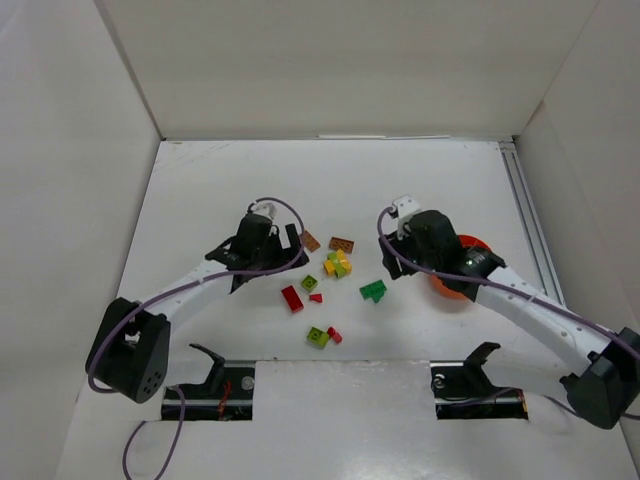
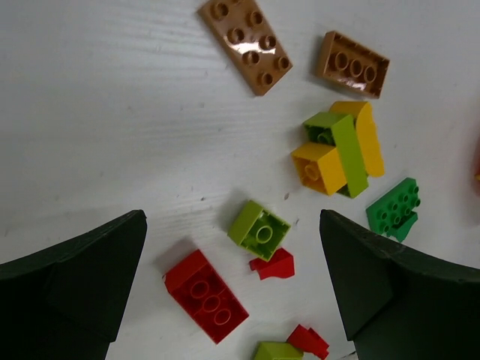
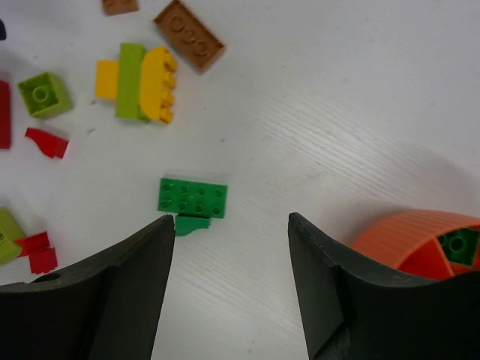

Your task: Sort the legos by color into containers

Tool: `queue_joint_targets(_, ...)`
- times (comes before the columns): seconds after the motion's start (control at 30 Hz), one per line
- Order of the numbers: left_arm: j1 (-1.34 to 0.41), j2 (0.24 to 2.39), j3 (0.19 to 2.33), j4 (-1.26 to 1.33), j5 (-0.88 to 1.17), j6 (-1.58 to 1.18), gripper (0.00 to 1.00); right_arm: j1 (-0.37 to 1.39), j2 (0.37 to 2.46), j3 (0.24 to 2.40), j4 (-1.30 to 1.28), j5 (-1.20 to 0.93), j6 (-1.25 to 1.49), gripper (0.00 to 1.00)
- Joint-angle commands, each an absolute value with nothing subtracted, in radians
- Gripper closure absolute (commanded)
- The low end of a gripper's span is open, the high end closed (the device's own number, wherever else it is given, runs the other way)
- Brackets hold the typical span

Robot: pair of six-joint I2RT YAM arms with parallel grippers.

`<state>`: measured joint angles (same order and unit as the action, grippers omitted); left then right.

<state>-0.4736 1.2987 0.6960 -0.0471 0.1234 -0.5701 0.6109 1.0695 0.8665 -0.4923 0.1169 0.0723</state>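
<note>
Hovering agape above legos [image 2: 339, 156], left gripper [image 2: 232, 219]

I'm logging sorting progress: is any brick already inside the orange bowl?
Yes, the right wrist view shows a dark green studded plastic brick sitting in one compartment of the round orange plastic bowl.

The legos [image 2: 247, 45] were glossy plastic; the bowl [image 3: 409, 232] was ribbed plastic; the table [image 2: 112, 112] looked matt and faintly grained.

The white desk [image 1: 220, 190] before me carried scattered legos [image 1: 337, 264] near its middle. An orange bowl [image 1: 447, 289] sat right of them.
</note>
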Motion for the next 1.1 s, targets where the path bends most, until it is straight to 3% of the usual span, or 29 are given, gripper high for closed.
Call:
queue_joint_targets(0.0,-0.469,1.208,0.638,-0.074,0.097,-0.614,0.0,0.701,1.107,0.845,-0.422,0.149,0.054,0.33)
queue_joint_targets(0.33,-0.469,1.033,0.534,-0.104,0.057,-0.704,0.0,0.807,1.348,0.781,-0.324,0.153,0.158,0.34)
queue_joint_targets(0.77,-0.469,1.054,0.543,-0.104,0.057,-0.704,0.0,0.833,1.473,0.759,-0.311,0.184,0.219,0.31)
queue_joint_targets(0.87,-0.469,1.054,0.543,-0.104,0.057,-0.695,0.0,0.833,1.499,0.759,-0.311,0.193,0.229,0.34)
queue_joint_targets(1.07,-0.469,1.054,0.552,-0.104,0.048,-0.695,0.0,0.833,1.514,0.769,-0.336,0.205,0.281,0.5)
